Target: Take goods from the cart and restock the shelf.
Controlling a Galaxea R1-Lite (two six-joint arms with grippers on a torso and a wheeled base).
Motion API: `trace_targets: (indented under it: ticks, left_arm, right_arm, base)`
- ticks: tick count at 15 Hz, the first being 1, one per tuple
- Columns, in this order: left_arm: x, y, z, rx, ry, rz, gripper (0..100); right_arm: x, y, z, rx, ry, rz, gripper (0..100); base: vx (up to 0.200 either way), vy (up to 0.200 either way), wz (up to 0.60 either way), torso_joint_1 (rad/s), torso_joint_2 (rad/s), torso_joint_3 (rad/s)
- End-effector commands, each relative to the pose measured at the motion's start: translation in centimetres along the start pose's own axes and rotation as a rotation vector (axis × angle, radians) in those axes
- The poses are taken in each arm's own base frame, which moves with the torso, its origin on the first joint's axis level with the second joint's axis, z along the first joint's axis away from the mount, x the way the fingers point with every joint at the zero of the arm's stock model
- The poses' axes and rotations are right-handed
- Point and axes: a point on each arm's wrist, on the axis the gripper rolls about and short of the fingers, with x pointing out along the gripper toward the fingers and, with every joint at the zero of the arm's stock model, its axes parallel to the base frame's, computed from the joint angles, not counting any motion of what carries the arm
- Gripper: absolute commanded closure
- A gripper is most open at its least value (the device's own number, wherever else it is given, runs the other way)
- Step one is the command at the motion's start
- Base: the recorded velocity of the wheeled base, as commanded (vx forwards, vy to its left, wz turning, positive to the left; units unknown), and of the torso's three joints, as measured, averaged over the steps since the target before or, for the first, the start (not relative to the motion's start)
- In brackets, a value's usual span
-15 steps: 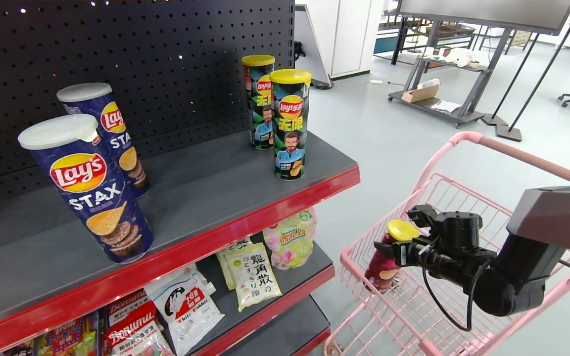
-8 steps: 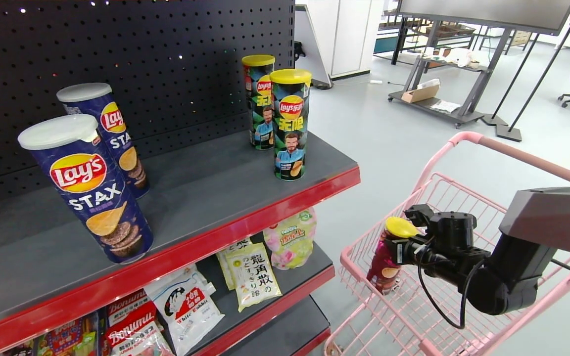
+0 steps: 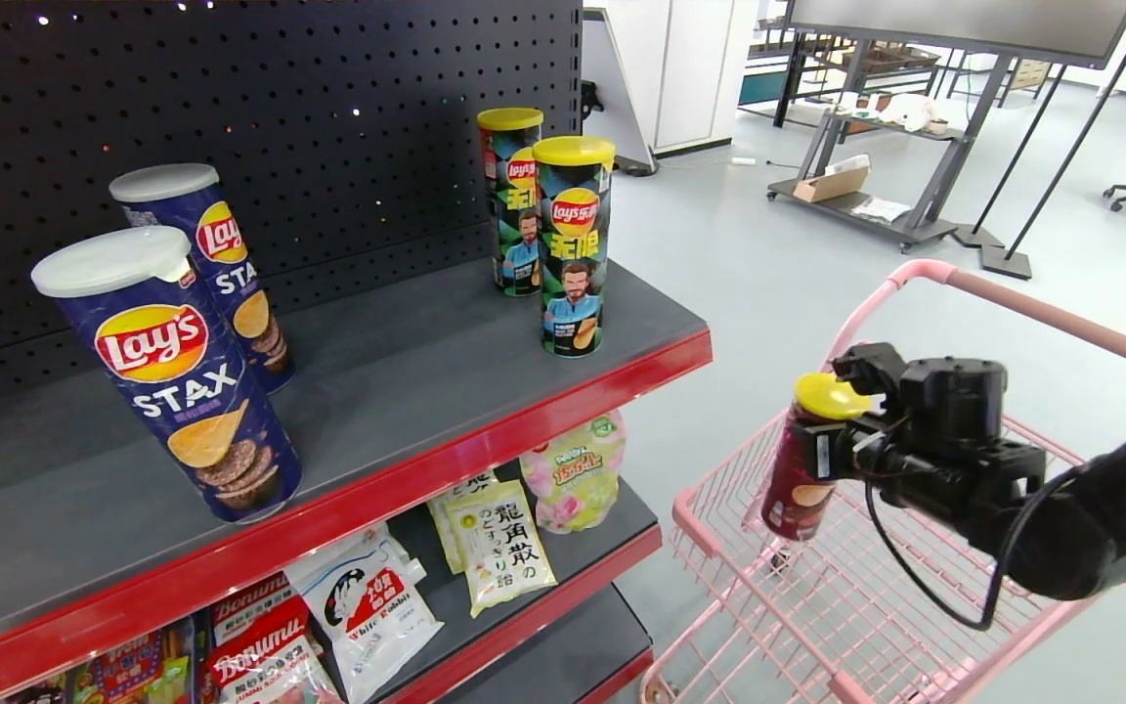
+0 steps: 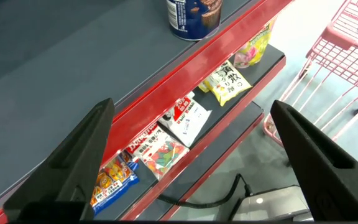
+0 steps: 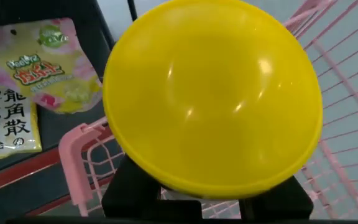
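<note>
1. Left pincer (image 4: 191, 168): fingers wide apart, holding nothing. It hangs over the red front edge of the top shelf (image 4: 73, 56), and snack bags (image 4: 182, 118) on the lower shelf show between the fingers.
2. Two blue cans with white lids stand upright on the left of the top shelf. The front blue can (image 3: 167, 372) is near the red edge and the rear blue can (image 3: 206, 264) is close to the pegboard (image 3: 328, 117).
3. Two dark cans with yellow lids stand upright, just beside each other, at the shelf's right end. The front dark can (image 3: 573, 244) is nearer the edge than the rear dark can (image 3: 512, 200).
4. Lower shelf: a white bag (image 3: 368, 606), a yellow-green bag (image 3: 499, 543) and a pink-green bag (image 3: 575, 474) stand.
5. The pink cart (image 3: 1013, 305) is right of the shelf, on the floor.
6. The maroon can (image 3: 802, 479) with yellow lid (image 3: 827, 396) is slightly tilted and held at the cart's end nearest the shelf, with its lid above the rim.
7. Right pincer (image 3: 837, 445): clamped on the maroon can just under the lid. In the right wrist view, dark fingers (image 5: 135, 193) sit on either side below the lid.
</note>
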Motion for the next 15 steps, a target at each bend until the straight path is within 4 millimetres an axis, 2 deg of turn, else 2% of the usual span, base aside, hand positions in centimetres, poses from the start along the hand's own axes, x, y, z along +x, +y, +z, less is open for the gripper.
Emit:
trace_targets:
  ticks: [1,2,3,4,7,11,15]
  left_arm:
    - [-0.2,0.1,-0.1,-0.003,-0.014,0.000,0]
    - [-0.5,0.1,-0.2,-0.005,-0.024,0.000,0]
    - [-0.6,0.2,-0.3,-0.006,-0.032,0.000,0]
    - [-1.2,0.3,-0.7,-0.004,-0.048,0.007,0]
    - [-1.6,0.4,-1.0,-0.009,-0.058,0.010,0]
    - [-1.8,0.5,-1.4,-0.010,-0.070,0.010,0]
    - [-2.2,0.6,-1.9,-0.017,-0.097,0.010,0]
  right_arm:
    - [-11.1,-1.8,8.8,-0.060,-0.131,-0.036,100]
    - [-13.7,-2.2,9.2,-0.063,-0.080,-0.025,100]
    - [-15.2,-2.3,9.2,-0.061,-0.059,-0.016,100]
    - [-18.2,-2.7,8.7,-0.050,-0.050,-0.016,100]
    - [-22.0,-3.9,5.3,-0.056,-0.018,-0.072,100]
    - [-24.7,-4.5,2.6,-0.075,-0.049,-0.107,100]
    - [-25.6,-4.7,1.4,-0.068,-0.058,-0.125,100]
  base:
    - [0.000,0.000,0.00,0.000,0.00,0.000]
    - [0.000,0.000,0.00,0.000,0.00,0.000]
    - [0.000,0.000,0.00,0.000,0.00,0.000]
    - [0.000,0.000,0.00,0.000,0.00,0.000]
    - [0.000,0.000,0.00,0.000,0.00,0.000]
    - [0.000,0.000,0.00,0.000,0.00,0.000]
    - [0.000,0.000,0.00,0.101,-0.26,-0.152]
